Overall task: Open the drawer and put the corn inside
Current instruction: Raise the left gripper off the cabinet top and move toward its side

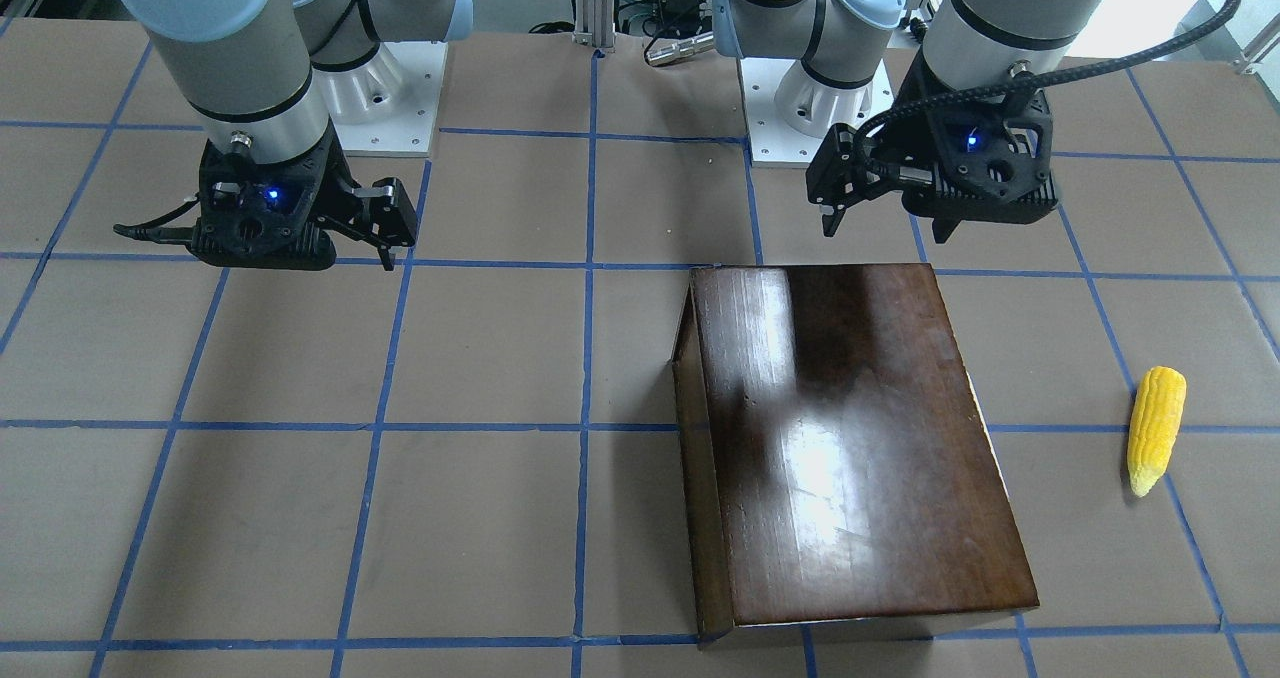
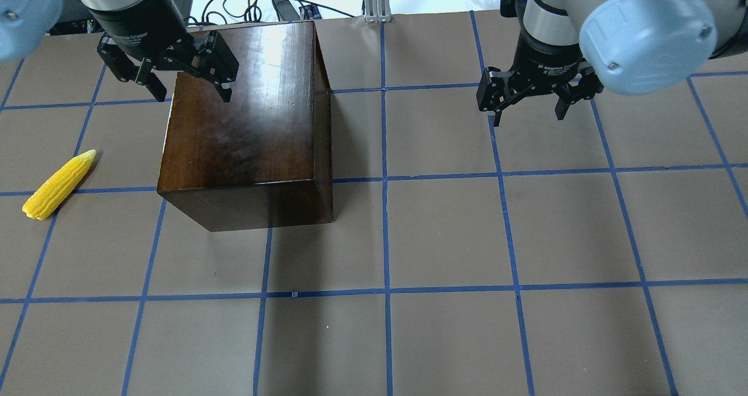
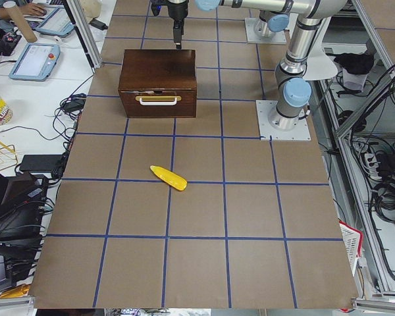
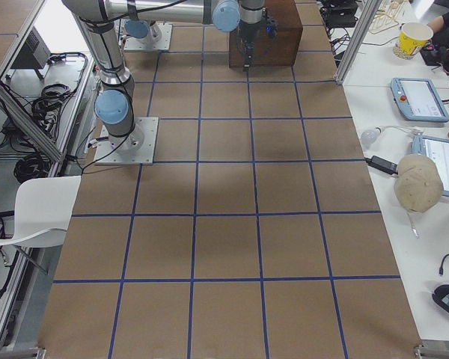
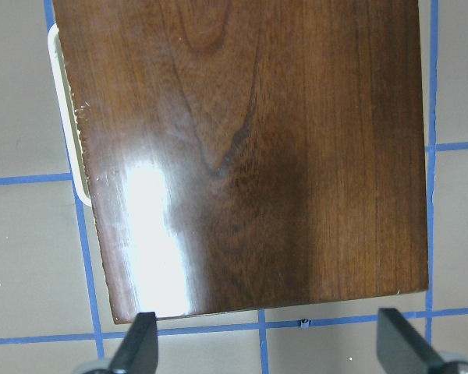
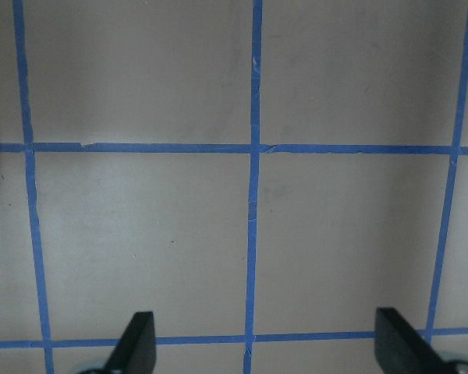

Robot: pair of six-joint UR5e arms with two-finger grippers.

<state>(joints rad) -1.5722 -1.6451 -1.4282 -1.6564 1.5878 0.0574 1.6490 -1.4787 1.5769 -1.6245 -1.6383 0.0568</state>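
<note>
Surface (image 2: pixel 444 238): brown, gridded with blue tape, filling nearly all of the overhead view.

Corn (image 2: pixel 58 184): middle left of the overhead view, lying flat on a tape line, tip toward the upper right. Apart from the box, touched by nothing.

Box (image 2: pixel 245 121): left of centre, glossy top up.

Drawer (image 3: pixel 158 103): pushed fully in; front panel on the side facing the corn, seen square-on at upper left of the left-side view. Pale handle (image 3: pixel 158 100) across the panel, also showing at the left edge of the left wrist view.

Left gripper (image 2: pixel 193 95): upper left, above the far part of the box top, spread wide, holding nothing.

Right gripper (image 2: pixel 529 115): upper right, over bare surface, well apart from box and corn, likewise spread and empty.

Step in hand, by judgement: opening not yet begun.

Next move, by judgement: left gripper off the top, down to the panel side, closed on the handle, then a straight pull toward the corn's side; corn pickup only afterwards.
</note>
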